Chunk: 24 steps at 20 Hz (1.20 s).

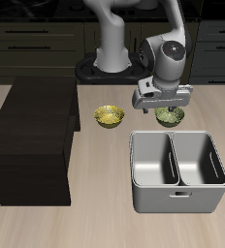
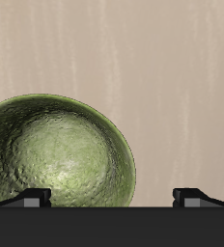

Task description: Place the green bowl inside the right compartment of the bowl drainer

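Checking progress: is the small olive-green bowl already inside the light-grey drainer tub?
No, the green bowl sits on the table behind the bowl drainer, both wells empty.

Behind your light wooden table, dark kitchen cabinets fill the top of the frame; a brown-black cabinet block stands at left.

The green bowl sits upright on the table, small, round, olive, its glossy mottled inside facing up and empty. Just in front of it, toward the table's front edge, stands the bowl drainer: a light-grey rounded tub, middle wall splitting two deep wells, both bare.
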### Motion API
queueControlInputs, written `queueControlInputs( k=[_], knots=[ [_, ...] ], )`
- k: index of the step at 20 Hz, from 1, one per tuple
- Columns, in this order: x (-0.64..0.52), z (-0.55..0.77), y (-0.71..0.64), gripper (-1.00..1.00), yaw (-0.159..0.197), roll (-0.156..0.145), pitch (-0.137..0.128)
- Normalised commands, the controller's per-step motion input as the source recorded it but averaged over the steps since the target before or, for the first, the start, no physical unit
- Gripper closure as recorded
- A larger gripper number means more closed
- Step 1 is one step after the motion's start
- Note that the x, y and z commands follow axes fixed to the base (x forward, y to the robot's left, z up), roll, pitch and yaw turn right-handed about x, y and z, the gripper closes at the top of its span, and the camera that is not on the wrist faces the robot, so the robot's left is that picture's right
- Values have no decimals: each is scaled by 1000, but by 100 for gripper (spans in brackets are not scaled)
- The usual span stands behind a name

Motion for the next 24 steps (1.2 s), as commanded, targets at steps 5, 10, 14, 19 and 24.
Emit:
queueControlInputs(
  k=[5,10,14,19,24],
  knots=[
    [-9,-136,-43,-100,8,-3,20],
    [-34,-165,-15,-100,14,5,19],
    [-52,-144,22,-100,-10,35,20],
    [-77,-124,-11,100,-8,38,15],
    [-35,84,-51,100,-11,6,-12]
  ],
)
